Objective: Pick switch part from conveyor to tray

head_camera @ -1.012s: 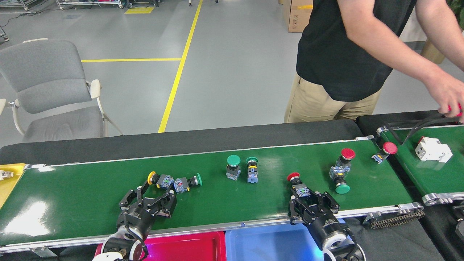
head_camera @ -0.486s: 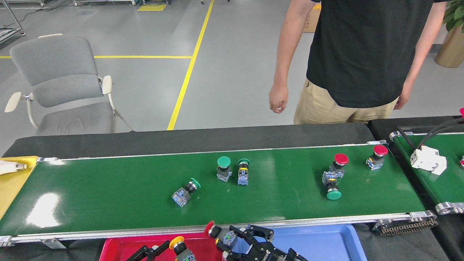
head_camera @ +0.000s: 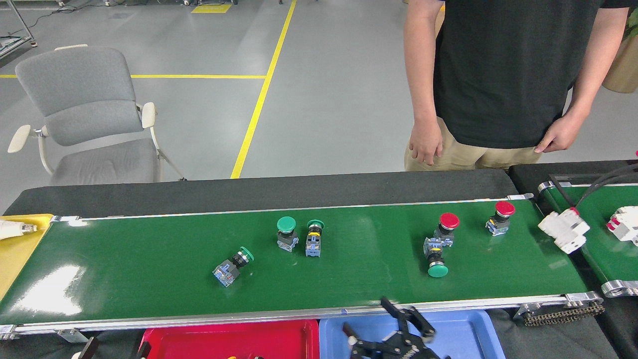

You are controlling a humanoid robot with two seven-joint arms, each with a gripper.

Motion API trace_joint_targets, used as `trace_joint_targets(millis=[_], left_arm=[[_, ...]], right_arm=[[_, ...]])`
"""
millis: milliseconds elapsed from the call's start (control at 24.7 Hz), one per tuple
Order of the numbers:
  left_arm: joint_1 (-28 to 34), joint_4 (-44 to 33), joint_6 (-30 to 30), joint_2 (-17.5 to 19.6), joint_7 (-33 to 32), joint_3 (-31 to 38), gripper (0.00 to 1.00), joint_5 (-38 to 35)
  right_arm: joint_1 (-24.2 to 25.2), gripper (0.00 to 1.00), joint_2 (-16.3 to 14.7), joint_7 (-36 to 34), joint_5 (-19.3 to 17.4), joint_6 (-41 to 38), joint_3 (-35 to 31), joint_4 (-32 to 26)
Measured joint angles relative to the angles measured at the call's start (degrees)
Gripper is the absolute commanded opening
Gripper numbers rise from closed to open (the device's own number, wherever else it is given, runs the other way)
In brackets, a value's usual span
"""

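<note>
The conveyor [head_camera: 124, 259] is a long green belt carrying several switch parts. A green-capped one [head_camera: 233, 266] lies on its side left of centre. Two more green-capped parts [head_camera: 286, 233] [head_camera: 314, 238] sit mid-belt. Further right are a red-capped part [head_camera: 443, 229], a green-capped part [head_camera: 437, 264] and another red-capped part [head_camera: 500, 217]. My right gripper [head_camera: 386, 324] hangs open and empty over the blue tray [head_camera: 468, 334]. Only dark tips of my left gripper [head_camera: 115, 351] show at the bottom edge, beside the red tray [head_camera: 224, 336].
A person [head_camera: 498, 75] stands behind the belt with both hands hanging down. A second green belt [head_camera: 598, 259] at the right carries white parts [head_camera: 563, 230]. A yellow tray [head_camera: 15, 259] sits at the far left, and a grey chair [head_camera: 79, 114] stands behind it.
My right gripper held a red-capped part half a second ago and is now open and empty over the blue tray. The left gripper moved almost out of view. The parts drifted left along the belt.
</note>
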Motion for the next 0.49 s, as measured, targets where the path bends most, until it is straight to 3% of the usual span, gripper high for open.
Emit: trace_joint_targets(millis=[121, 243, 486], left_arm=[[-0.56, 0.34, -3.36, 2.48, 0.48, -2.18, 1.0, 0.0], [-3.35, 1.8, -6.09, 6.32, 0.67, -5.5, 1.0, -0.09], [-13.47, 9.68, -7.39, 9.66, -3.37, -10.34, 1.0, -0.18]], right_arm=[[1.15, 0.99, 0.0, -0.73, -0.92, 2.67, -6.64, 0.01], [0.71, 0.99, 0.08, -0.87, -0.56, 5.36, -7.33, 0.07], [-5.79, 0.99, 0.17, -1.07, 6.94, 9.71, 1.84, 1.84]])
